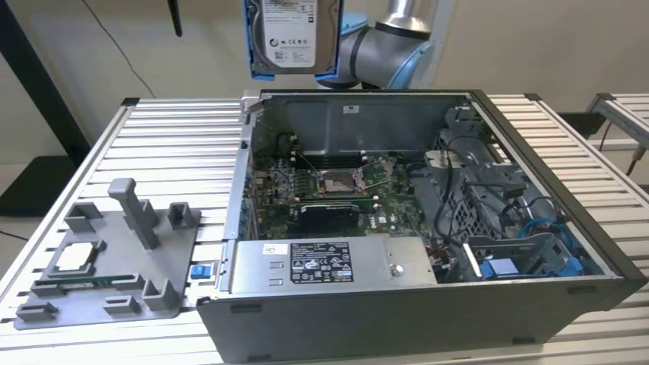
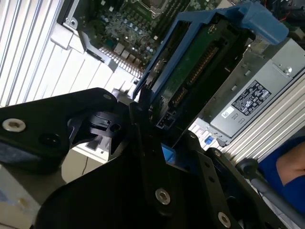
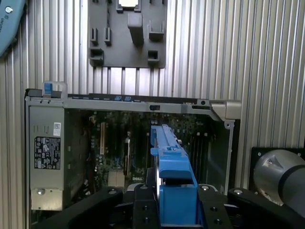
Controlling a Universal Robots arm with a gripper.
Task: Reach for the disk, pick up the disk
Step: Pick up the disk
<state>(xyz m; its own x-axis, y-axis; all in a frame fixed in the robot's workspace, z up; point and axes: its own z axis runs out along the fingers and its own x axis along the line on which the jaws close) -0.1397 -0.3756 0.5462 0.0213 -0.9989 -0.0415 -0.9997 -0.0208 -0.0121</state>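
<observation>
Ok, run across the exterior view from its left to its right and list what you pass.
Silver chip → grey upright post → disk, held aloft → blue drive cage.

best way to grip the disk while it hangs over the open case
Pinch one short end across its thin thickness, coming in along the long axis. The disk is a slim slab rimmed by a blue bracket, so its two broad faces give flat, parallel seats. The gripper appears to hold it this way.
</observation>
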